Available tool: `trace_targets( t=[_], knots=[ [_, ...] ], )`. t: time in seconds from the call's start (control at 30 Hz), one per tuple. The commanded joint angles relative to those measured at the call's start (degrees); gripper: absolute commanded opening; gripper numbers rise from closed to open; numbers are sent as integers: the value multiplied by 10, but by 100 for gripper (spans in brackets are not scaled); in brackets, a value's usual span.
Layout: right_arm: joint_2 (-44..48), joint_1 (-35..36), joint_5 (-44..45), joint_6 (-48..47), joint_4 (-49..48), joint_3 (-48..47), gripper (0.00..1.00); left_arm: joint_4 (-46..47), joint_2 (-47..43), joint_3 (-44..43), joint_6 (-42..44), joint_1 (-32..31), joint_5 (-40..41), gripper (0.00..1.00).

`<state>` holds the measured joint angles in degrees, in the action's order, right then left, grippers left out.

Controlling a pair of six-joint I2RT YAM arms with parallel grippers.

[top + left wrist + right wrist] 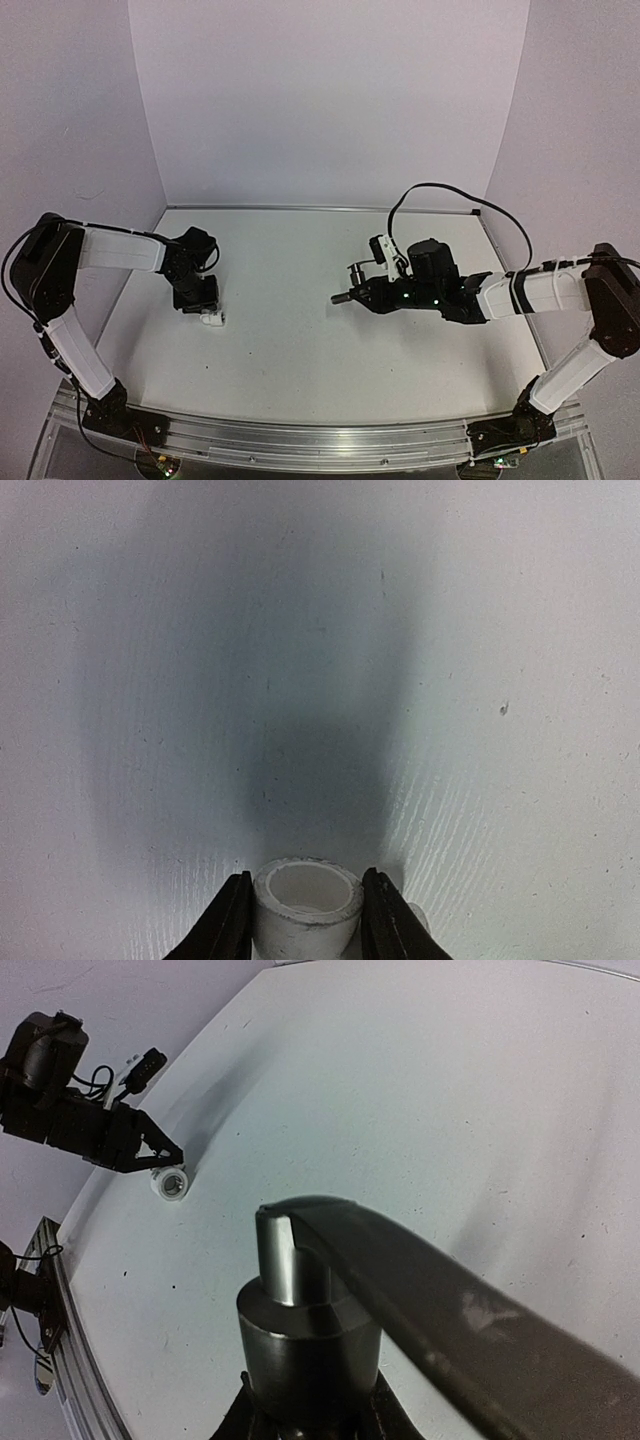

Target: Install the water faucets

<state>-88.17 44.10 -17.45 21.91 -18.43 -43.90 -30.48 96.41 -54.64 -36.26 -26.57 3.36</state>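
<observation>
Pinching the white fitting [305, 920] by its two sides, the left claw [307, 880] has it down at the table [480, 680]. It looks light, stiff and slick, so a grip square across its wall seems safest. The right claw [310, 1422] clamps the tap [305, 1330] by its round body, well apart from the fitting. It is probably heavier metal, and the lever [450, 1310] may twist it.

The left gripper [306, 882] encloses the white fitting [305, 925], a short hollow cylinder with its open end toward the camera. The two black fingers [232, 925] touch opposite sides of the fitting. Beyond the fitting, a broad grey shadow [290, 710] lies on the white table [520, 630]. A small dark speck [504, 709] sits beyond the fitting, to its right.
</observation>
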Motion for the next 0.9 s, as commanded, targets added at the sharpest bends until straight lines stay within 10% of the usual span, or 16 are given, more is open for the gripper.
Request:
trace_targets(
  t=[0.0, 0.5, 0.87],
  knots=[
    [-7, 12, 5, -29, -12, -28, 0, 15, -26, 19, 13, 2, -73, 6],
    [-30, 127, -34, -520, 169, -223, 0, 26, -56, -27, 106, 0, -571, 0],
    [-125, 191, -35, -711, 379, -439, 0, 25, -45, -14, 97, -4, -667, 0]
  ],
)
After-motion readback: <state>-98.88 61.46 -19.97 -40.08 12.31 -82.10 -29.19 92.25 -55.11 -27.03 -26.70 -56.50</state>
